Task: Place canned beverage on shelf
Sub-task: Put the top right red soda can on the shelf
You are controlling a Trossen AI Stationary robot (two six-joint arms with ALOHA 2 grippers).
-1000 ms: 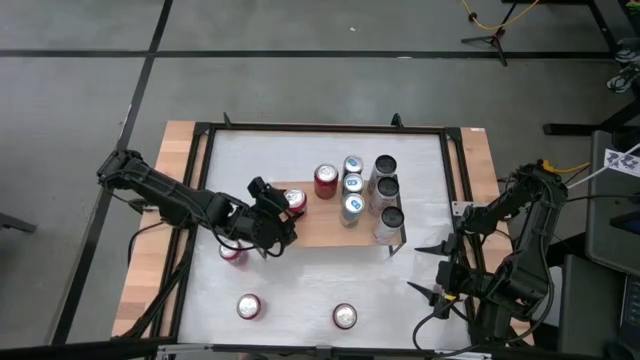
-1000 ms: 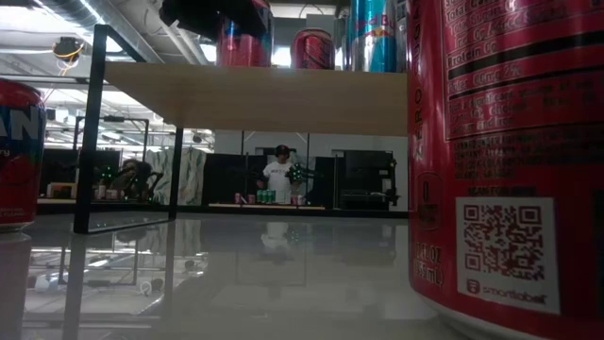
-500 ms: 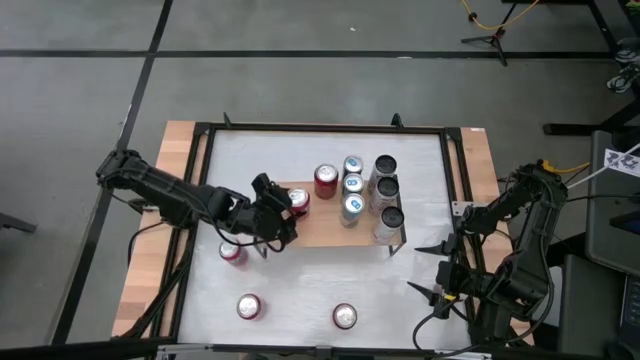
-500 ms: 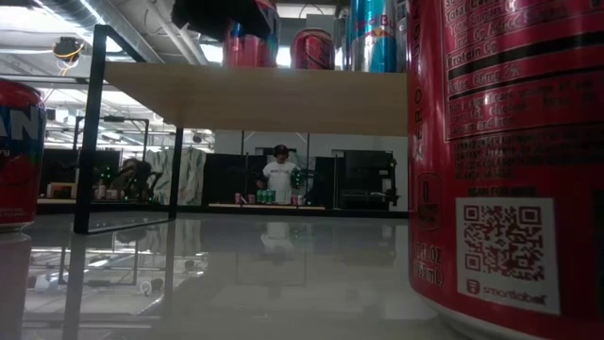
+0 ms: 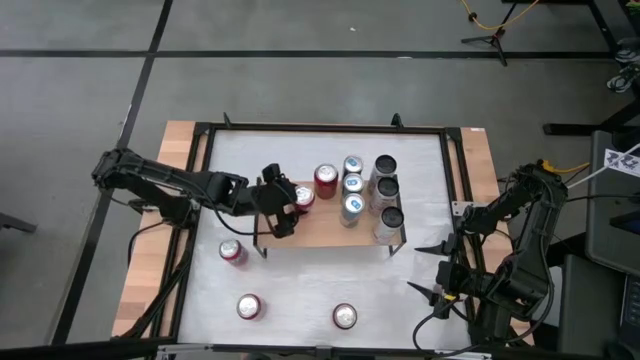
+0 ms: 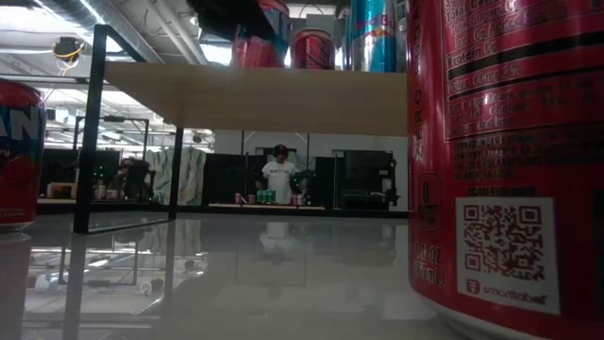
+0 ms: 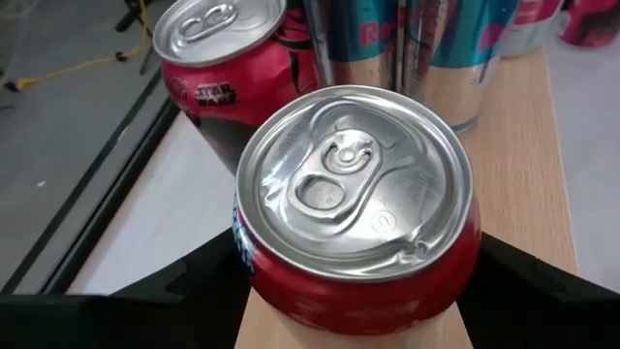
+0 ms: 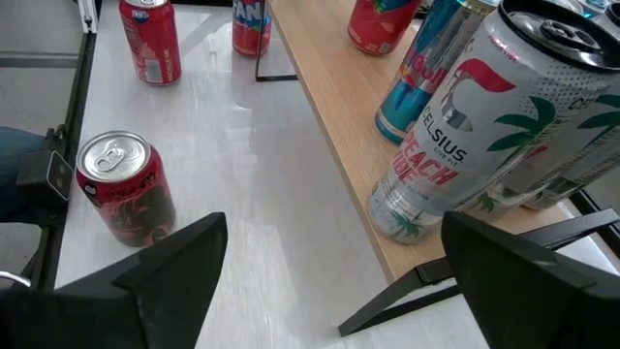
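Observation:
My left gripper (image 5: 284,207) is at the left end of the shelf (image 5: 325,230), a light wooden board on thin black legs, and is shut on a red can (image 7: 354,184) with a silver top. The can (image 6: 270,40) leans a little above the board (image 6: 255,94); whether its base touches the wood I cannot tell. Another red can (image 5: 325,180), blue cans (image 5: 351,186) and tall dark-topped cans (image 5: 386,190) stand on the board. My right gripper (image 8: 334,281) waits open at the table's right edge (image 5: 428,268), with nothing between its fingers. My left gripper pinches the red can's side wall just below the top rim (image 7: 242,254) between its two fingers, one on each side (image 7: 504,267). The fingers come slanting down from the table's left. The can is nearly upright, slightly tilted, over the shelf's left end.
Three red cans stand on the white tabletop: one (image 5: 232,252) near the shelf's left leg, two (image 5: 248,306) (image 5: 343,317) by the near edge. A red can (image 7: 218,58) stands close behind the held one. A person (image 6: 280,175) stands far off in the room.
My left gripper has gone toward the table's far edge and a little to the right, rolling its wrist, with the red can kept between its fingers. The can has shifted right along the shelf's left end toward the other red can and now leans slightly.

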